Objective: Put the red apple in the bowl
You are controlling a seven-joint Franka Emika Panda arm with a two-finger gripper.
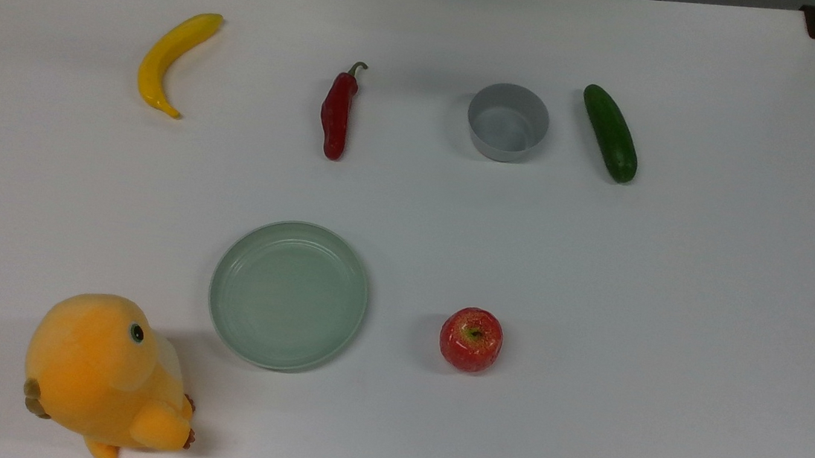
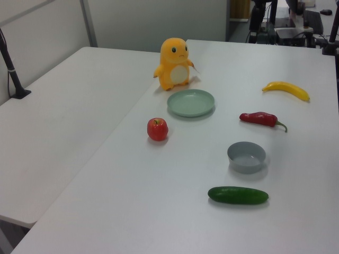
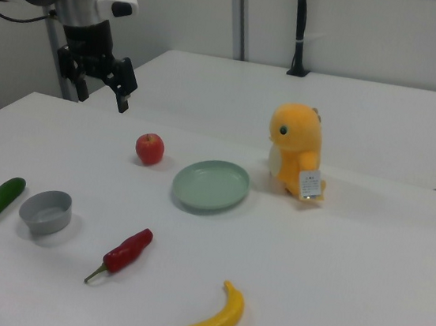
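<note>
The red apple (image 1: 471,339) (image 2: 157,129) (image 3: 150,148) rests on the white table, to the right of the pale green dish in the top view. The grey bowl (image 1: 507,121) (image 2: 246,156) (image 3: 46,211) stands empty, between the chili pepper and the cucumber. In the right view my gripper (image 3: 99,91) hangs in the air at the upper left, above and left of the apple and well apart from it. It is open, with nothing between its fingers.
A pale green dish (image 1: 288,294), a red chili pepper (image 1: 337,114), a green cucumber (image 1: 610,132), a yellow banana (image 1: 168,58) and an orange plush toy (image 1: 102,373) lie spread over the table. A second table adjoins (image 2: 63,116).
</note>
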